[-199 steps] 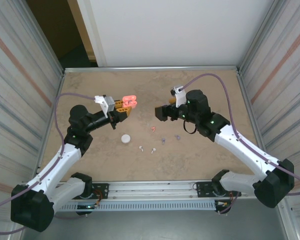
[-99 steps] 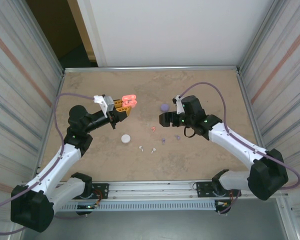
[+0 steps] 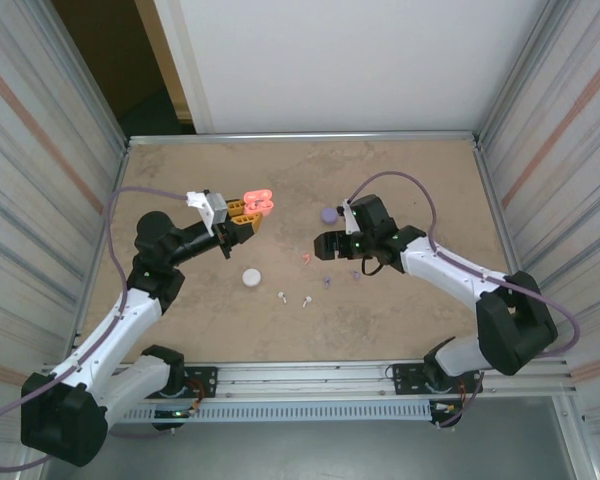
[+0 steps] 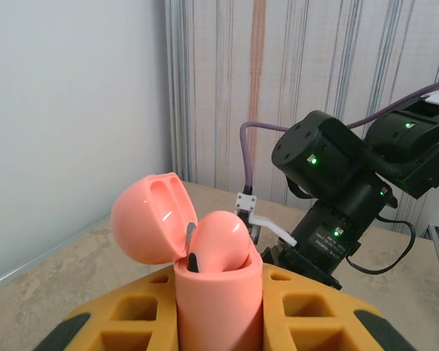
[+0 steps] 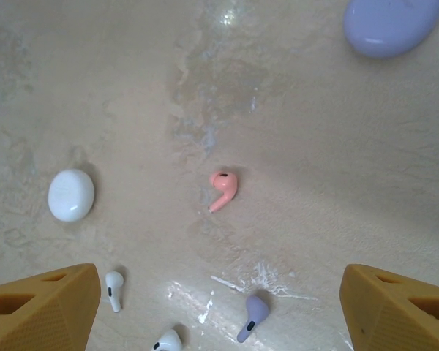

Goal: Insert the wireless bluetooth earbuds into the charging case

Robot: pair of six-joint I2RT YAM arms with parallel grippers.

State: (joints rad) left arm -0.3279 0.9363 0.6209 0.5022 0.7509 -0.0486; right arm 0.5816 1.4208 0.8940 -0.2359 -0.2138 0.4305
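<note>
My left gripper [image 3: 242,213] is shut on the coral charging case [image 3: 259,201], held up off the table with its lid [image 4: 152,219] swung open. One coral earbud [image 4: 221,240] sits in the case [image 4: 218,300]. The other coral earbud [image 5: 223,188] lies loose on the table, in front of my right gripper [image 5: 219,311], whose yellow fingers [image 5: 40,307] stand wide open and empty above the table. In the top view that gripper [image 3: 323,243] hovers just up and right of the coral earbud [image 3: 307,258]. Two white earbuds [image 5: 114,287] and a purple earbud [image 5: 252,314] lie nearer.
A closed white case [image 3: 251,277] lies left of the loose buds and a closed purple case [image 3: 328,214] lies behind my right gripper. A second purple earbud [image 3: 355,274] rests by the right wrist. Striped side walls and a white back wall stand round the table [image 3: 430,180].
My right arm has lowered toward the loose earbuds, uncovering the purple case behind it. The left arm and its case have held still.
</note>
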